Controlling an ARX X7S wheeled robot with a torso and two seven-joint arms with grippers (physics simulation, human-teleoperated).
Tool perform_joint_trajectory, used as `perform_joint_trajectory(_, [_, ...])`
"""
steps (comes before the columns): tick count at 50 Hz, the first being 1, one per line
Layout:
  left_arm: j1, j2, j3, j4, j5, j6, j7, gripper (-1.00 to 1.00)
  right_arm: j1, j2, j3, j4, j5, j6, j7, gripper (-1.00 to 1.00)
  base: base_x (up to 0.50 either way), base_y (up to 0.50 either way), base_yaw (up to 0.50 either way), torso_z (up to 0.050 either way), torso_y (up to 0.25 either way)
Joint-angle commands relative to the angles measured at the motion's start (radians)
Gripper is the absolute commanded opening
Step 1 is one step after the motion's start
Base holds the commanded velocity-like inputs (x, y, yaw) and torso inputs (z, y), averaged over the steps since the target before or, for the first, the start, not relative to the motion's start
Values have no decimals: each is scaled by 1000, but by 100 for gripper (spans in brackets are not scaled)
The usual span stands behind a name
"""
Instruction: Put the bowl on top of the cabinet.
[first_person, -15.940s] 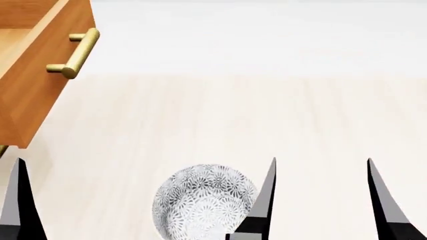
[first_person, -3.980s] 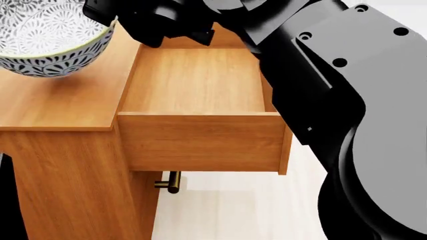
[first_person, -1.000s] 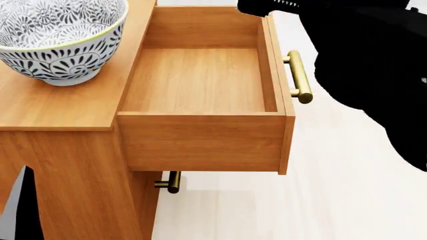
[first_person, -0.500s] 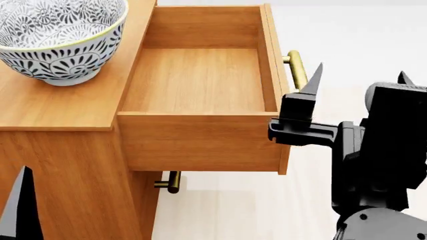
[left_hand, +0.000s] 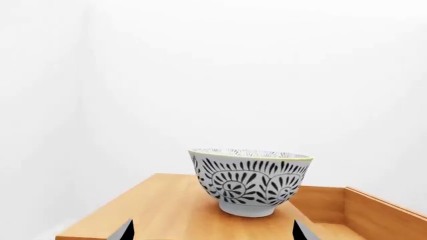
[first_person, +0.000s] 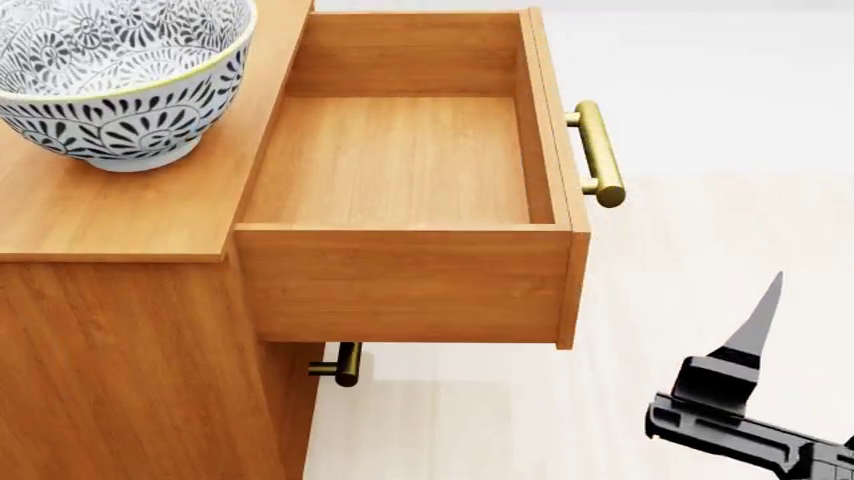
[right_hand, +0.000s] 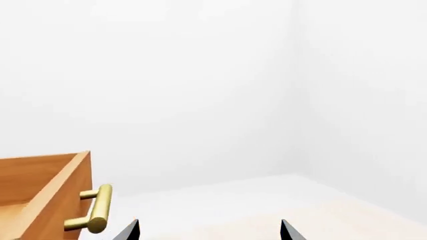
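Note:
The bowl, white with a dense dark floral pattern and a yellow-green rim, stands upright on the flat top of the wooden cabinet. In the left wrist view the bowl sits on the cabinet top beyond my left gripper. That gripper is open and empty, clear of the bowl. My right gripper is also open and empty, low over the floor to the right of the cabinet. Only one of its fingers shows in the head view.
The cabinet's top drawer is pulled out and holds nothing. Its brass bar handle points toward my right arm. A second brass handle shows below the drawer. Pale floor lies to the right, with white walls behind.
My right arm has dropped from beside the drawer front to the lower right of the head view. The left fingertip has left that view's bottom edge. The bowl has not moved.

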Motion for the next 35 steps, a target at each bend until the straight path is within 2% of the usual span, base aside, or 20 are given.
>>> perform_joint_trajectory(1, [29,-135,-24,-33,11,88,-53,100,-95,182,90,-86,-89,35,15,100,0,0,0,0,0])
perform_joint_trajectory(8, [44,-245,-31,-21,28,165,-94,100,-98,358,93,-141,-122,9,-7,100,0,0,0,0,0])
perform_joint_trajectory(15, [57,-311,-26,-40,35,237,-122,100,-101,364,94,-109,-134,1,31,100,0,0,0,0,0])
perform_joint_trajectory(35, [49,-318,-39,-33,47,221,-175,100,-119,364,87,64,-101,-133,31,100,0,0,0,0,0])
